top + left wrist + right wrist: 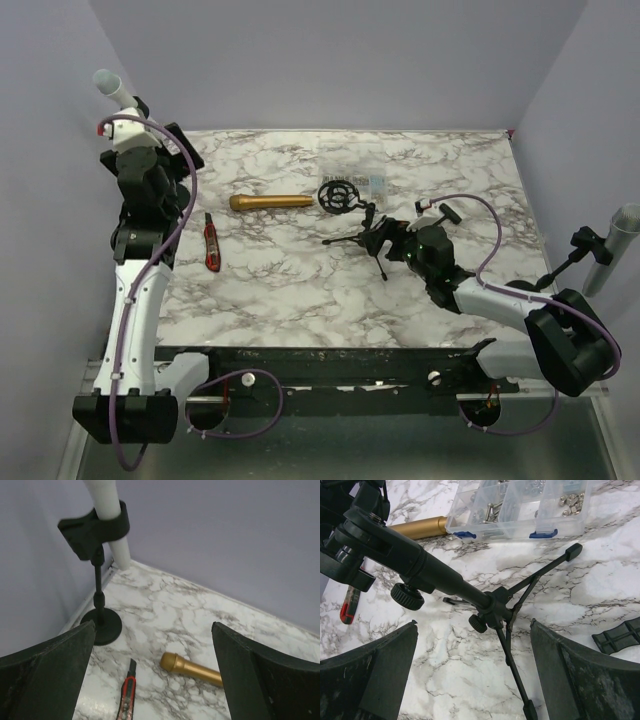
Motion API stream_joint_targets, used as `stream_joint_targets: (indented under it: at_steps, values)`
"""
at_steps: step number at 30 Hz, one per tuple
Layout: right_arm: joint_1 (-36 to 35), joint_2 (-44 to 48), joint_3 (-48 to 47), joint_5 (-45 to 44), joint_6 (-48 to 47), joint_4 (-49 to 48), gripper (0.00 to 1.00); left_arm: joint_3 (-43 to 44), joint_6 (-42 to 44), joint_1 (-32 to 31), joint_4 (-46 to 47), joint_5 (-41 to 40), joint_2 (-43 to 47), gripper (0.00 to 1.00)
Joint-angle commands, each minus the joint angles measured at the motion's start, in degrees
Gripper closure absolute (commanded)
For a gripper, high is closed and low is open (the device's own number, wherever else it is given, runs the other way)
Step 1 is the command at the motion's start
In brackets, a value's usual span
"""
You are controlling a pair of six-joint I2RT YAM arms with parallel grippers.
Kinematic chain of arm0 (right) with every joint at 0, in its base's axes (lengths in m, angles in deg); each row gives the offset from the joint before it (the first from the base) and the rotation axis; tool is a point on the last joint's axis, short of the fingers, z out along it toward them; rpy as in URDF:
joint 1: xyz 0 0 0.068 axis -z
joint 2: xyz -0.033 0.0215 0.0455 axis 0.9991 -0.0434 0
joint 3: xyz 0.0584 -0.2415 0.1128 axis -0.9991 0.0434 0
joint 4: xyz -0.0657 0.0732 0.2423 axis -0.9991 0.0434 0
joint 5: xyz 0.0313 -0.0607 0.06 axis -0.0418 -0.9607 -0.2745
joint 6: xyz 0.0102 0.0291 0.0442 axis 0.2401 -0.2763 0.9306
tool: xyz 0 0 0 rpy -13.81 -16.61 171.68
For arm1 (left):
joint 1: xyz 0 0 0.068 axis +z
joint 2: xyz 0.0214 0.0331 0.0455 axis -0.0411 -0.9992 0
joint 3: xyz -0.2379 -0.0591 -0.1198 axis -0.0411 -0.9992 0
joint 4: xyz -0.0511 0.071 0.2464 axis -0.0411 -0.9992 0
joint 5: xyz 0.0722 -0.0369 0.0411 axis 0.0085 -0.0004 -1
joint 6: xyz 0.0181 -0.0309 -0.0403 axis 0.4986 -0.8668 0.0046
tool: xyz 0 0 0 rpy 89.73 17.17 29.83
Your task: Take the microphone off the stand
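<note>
while the gold microphone (270,202) lies free on the marble table (300,290), the right gripper (473,626) hangs spread over the upright tripod stand (445,580); the left gripper (153,625) gapes wide too

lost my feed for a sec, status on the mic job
Left gripper, right gripper open, empty. Gold microphone flat on table, tip near upright tripod stand, free. Nothing blocking.

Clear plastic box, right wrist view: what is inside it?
Small metal screws and nuts in separate compartments of the box. Its far part is cut off by the frame.
</note>
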Motion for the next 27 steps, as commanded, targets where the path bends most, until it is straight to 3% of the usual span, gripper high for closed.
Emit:
stream_joint_targets:
  at_steps: [1,6,13,19,27]
  values:
    - [0.1,0.0,0.2,0.4,0.5,0.6,0.06,9.1,-1.5,6.5,-2.3,1.7,-6.3,0.01]
    - [0.2,0.8,0.5,0.6,0.6,0.5,0.06,17.6,-1.4,12.1,-2.1,5.3,-14.2,0.01]
    - [0.1,0.4,0.3,0.2,0.4,0.7,0.06,27.2,-0.3,14.0,-2.2,7.1,-25.1,0.02]
    - [0.2,0.2,0.7,-0.5,-0.1,0.2,0.06,35.7,-4.5,14.2,-7.0,-4.5,-33.0,0.02]
    - [0.2,-0.2,1.0,-1.7,-0.9,-0.4,0.06,37.1,-6.2,15.2,-1.6,-6.6,-37.9,0.08]
